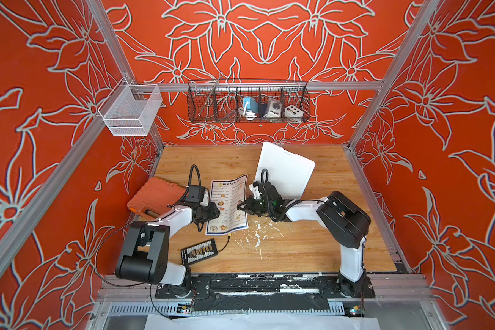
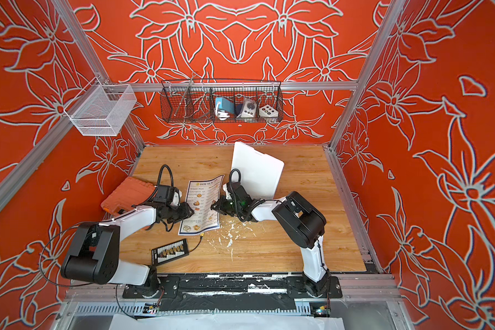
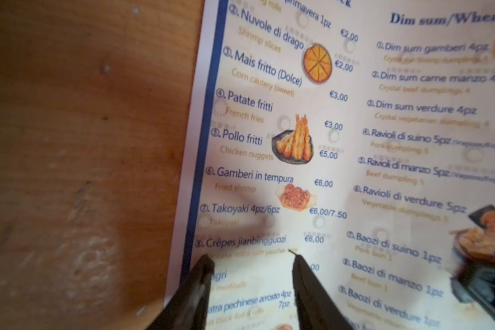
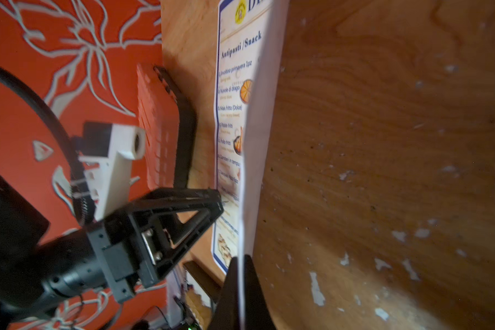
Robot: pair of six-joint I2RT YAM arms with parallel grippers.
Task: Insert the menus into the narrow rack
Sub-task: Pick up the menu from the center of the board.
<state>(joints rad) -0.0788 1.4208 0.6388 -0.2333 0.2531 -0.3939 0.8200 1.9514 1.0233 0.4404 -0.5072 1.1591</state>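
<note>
White and shiny with a dark blue border, the menu [image 1: 228,204] lies face up in the middle of the wooden desk [image 1: 312,243], between the two arms. Both top views show it [image 2: 203,204]. Its top reads "DIM SUM INN", and below are two columns of words and little food pictures.

The right pincer [image 1: 240,206] is clenched on the menu's edge on its own side. In the right wrist view the thin sheet is pinched between the two black fingers [image 4: 229,291]. That edge is lifted off the desk, so the plain white back shows.

The left pincer [image 1: 215,212] is at the other long edge. In the left wrist view its fingers [image 3: 197,285] stand apart, one tip by the blue border and the other over the words. It is grasping nothing. I cannot tell if the tips touch the paper.

The rack [image 1: 286,171] is flat and white with round corners. It sits at the far side of the desk, just behind the right arm's wrist, which hides its near corner. The menu is outside it.

An orange case [image 1: 155,197] lies on the left arm's side of the menu. A black board [image 1: 199,251] lies near the front. White specks [image 1: 257,231] dot the wood. A black wire basket [image 1: 247,101] hangs on the back wall and a white mesh basket [image 1: 129,110] on the side rail.
</note>
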